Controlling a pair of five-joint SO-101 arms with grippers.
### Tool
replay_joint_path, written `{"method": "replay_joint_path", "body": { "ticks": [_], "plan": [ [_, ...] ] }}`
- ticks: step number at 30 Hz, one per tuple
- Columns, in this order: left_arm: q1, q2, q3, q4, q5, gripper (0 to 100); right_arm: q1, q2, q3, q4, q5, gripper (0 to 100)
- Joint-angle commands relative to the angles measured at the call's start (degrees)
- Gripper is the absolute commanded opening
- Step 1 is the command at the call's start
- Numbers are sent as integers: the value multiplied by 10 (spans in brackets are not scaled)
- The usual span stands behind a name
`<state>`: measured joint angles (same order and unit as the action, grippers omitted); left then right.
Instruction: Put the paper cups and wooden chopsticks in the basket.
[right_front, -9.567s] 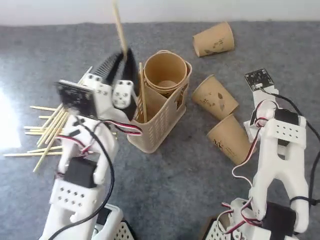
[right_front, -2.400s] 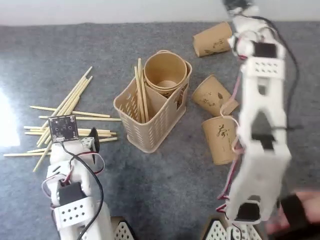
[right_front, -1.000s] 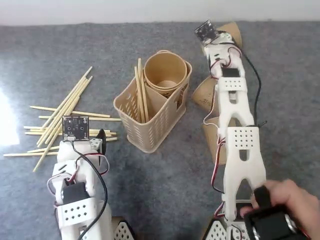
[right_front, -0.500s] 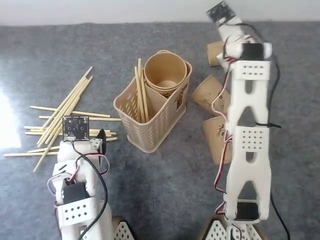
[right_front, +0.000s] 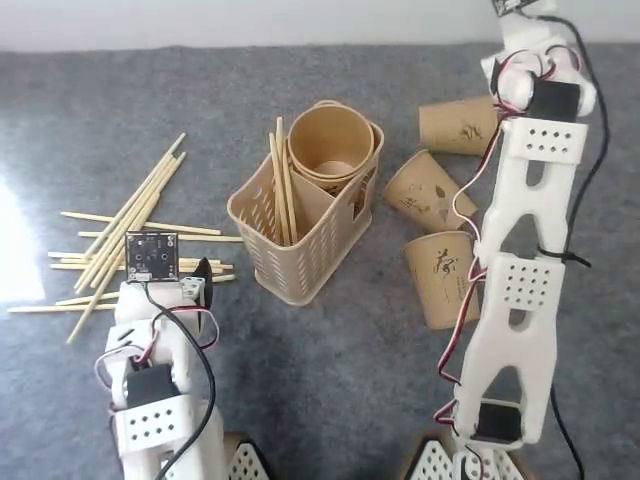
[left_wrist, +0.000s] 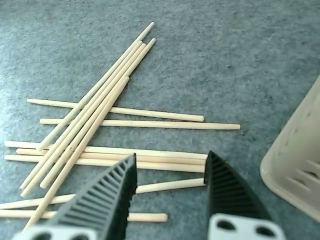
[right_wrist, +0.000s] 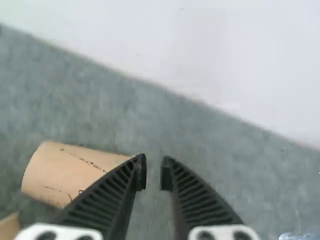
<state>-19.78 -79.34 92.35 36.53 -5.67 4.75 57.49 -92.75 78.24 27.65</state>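
Far cup: one paper cup (right_front: 458, 125) lies on its side at the far right of the table (right_front: 350, 400), well apart from the basket. I judge this to be the thing in hand.
Right gripper: the right gripper (right_wrist: 152, 172) hangs just beside that cup (right_wrist: 70, 172). Its jaws stand only a narrow slit apart, with nothing between them.
How I'd grip: I'd open the jaws wider first, then put one finger inside the mouth and one outside, pinching the wall. Thin paper will likely crumple, so I'd close gently.
How I'd place: I'd turn the cup upright over the nested cups (right_front: 330, 140) and let go low, so it sits in the stack.
Other cups: a middle cup (right_front: 428, 195) and a near cup (right_front: 440, 278) lie on their sides right of the basket. They lie close under the outstretched right arm, so I'd lift clear before swinging across.
Basket: the basket (right_front: 300, 262) stands mid-table, with two chopsticks (right_front: 280, 180) upright in the compartment beside the cups.
Loose chopsticks: a scattered pile (left_wrist: 100, 125) lies left of the basket.
Left gripper: the left gripper (left_wrist: 170, 175) hovers over the pile with its jaws wide and empty.
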Motion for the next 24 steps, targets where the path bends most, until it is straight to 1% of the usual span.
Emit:
{"method": "replay_joint_path", "body": {
  "ticks": [1, 2, 6, 10, 12, 16, 19, 24],
  "plan": [
    [5, -7, -7, -15, -5, 209, 16, -7, -33, 59, 15, 161],
    [5, -7, -7, -15, -5, 209, 22, -7, -33, 74, 7, 154],
    [6, -7, -7, -15, -5, 209, 33, -14, -34, 145, -70, 122],
    [6, -7, -6, -15, -5, 209, 27, -20, -33, 211, -120, 125],
    [6, -7, -6, -15, -5, 209, 21, -21, -33, 233, -144, 151],
    [6, -7, -6, -15, -5, 209, 16, -19, -32, 243, -185, 212],
    [6, -7, -6, -15, -5, 209, 15, -18, -24, 242, -192, 212],
    [7, -7, -6, -15, -5, 209, -18, -18, 14, 218, -191, 213]
  ]
}}
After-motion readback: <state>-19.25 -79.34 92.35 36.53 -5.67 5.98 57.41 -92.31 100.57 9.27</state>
